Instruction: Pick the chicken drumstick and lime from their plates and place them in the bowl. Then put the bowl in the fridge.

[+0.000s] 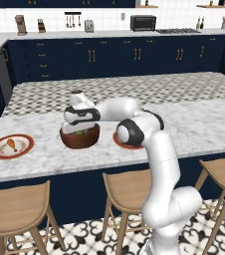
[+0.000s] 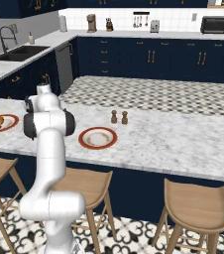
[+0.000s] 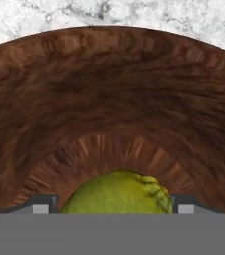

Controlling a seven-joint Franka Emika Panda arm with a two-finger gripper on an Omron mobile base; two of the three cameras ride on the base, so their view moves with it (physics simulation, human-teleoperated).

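We see the gripper [image 1: 79, 130] low over the bowl [image 1: 80, 139], which stands on the marble counter [image 1: 194, 124] between the two plates. In the hand view the lime [image 3: 118, 193] sits between the two fingers [image 3: 44, 203], which are closed on its sides, above the bowl's inner bottom; whether the lime touches the wood we cannot tell. The chicken drumstick [image 1: 11, 145] lies on the left plate [image 1: 11, 147], well apart from the bowl. The right plate [image 2: 97, 137] has nothing on it, and just beyond it stand two small brown shakers [image 2: 119, 117]. Wooden stools [image 1: 17, 209] stand along the near side of the counter.
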